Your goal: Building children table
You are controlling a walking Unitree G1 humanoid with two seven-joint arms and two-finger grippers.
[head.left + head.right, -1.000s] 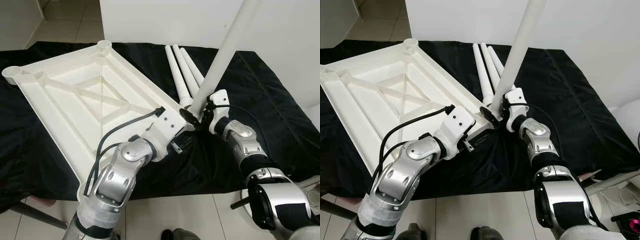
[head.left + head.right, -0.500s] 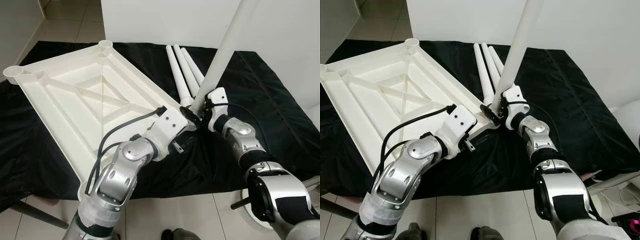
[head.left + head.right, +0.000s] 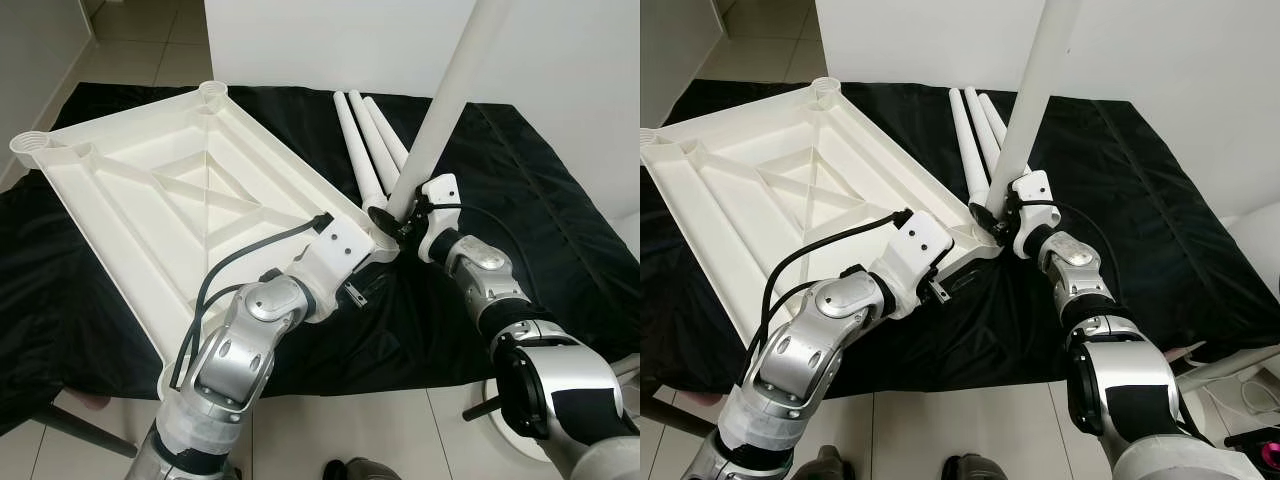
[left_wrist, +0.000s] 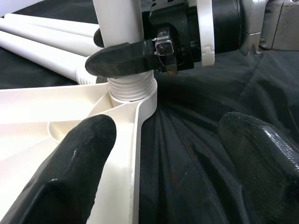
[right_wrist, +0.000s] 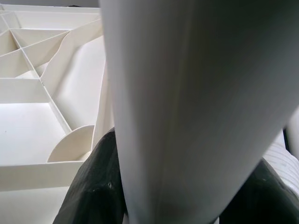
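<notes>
Now clamped in the right pincer [image 3: 398,218], leg [image 3: 447,100] standing near-upright, threaded foot in the near-right corner socket [image 4: 132,95] of the upturned tabletop [image 3: 150,190] on the black-draped desk [image 3: 560,240]; left pincer [image 4: 163,154] spread open, straddling that corner.

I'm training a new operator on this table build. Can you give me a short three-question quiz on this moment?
1. True or false: the right end effector grips the upright leg just above its threaded end.
2. How many spare legs lie on the black cloth? A) one B) three C) five
3. Fill in: the upright leg's threaded end sits in a corner socket of the upside-down ____.

Key: 1 true; 2 B; 3 tabletop. The left end effector is open, straddling that corner's edge.
</notes>
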